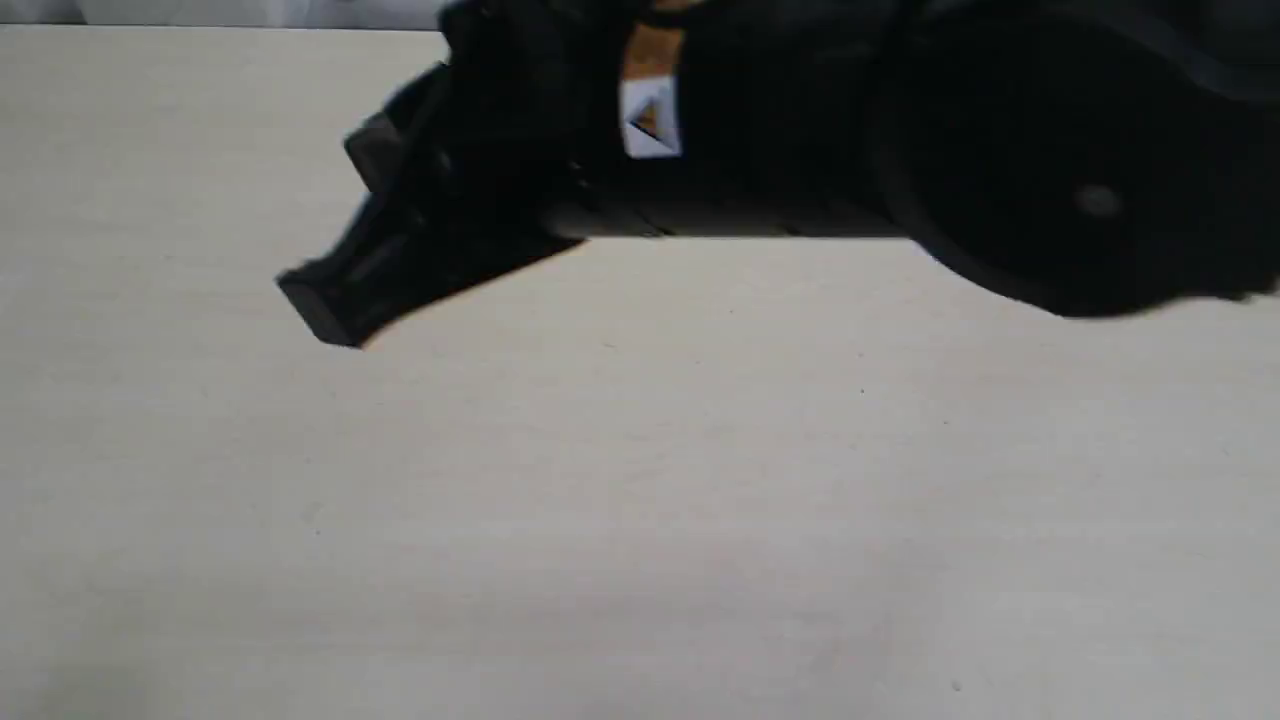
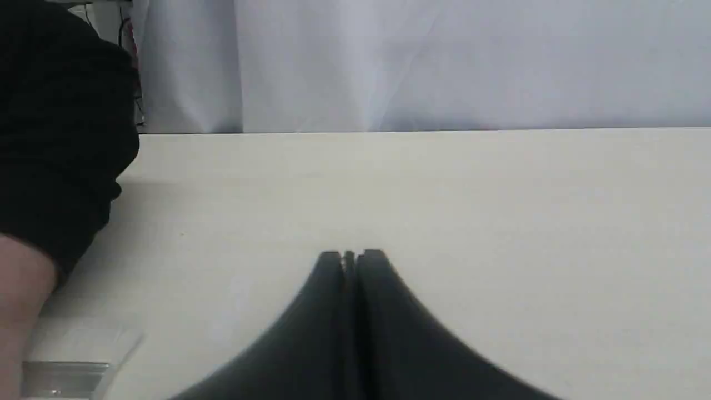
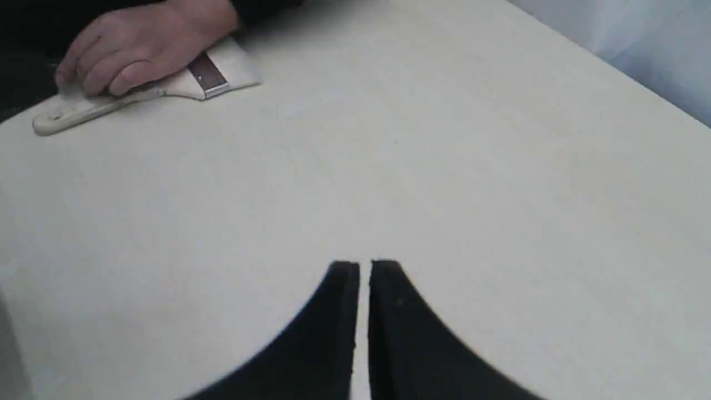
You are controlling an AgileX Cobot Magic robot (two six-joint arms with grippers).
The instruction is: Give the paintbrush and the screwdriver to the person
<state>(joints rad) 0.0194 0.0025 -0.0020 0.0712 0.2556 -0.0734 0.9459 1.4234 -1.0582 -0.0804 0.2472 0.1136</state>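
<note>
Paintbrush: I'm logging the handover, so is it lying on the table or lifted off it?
Lying flat: the right wrist view shows the paintbrush resting on the table, with the person's hand laid over its handle.

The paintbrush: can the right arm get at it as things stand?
Probably not yet: the person's hand lies over the handle of the paintbrush, so only its ends show. Nothing else stands between.
</note>
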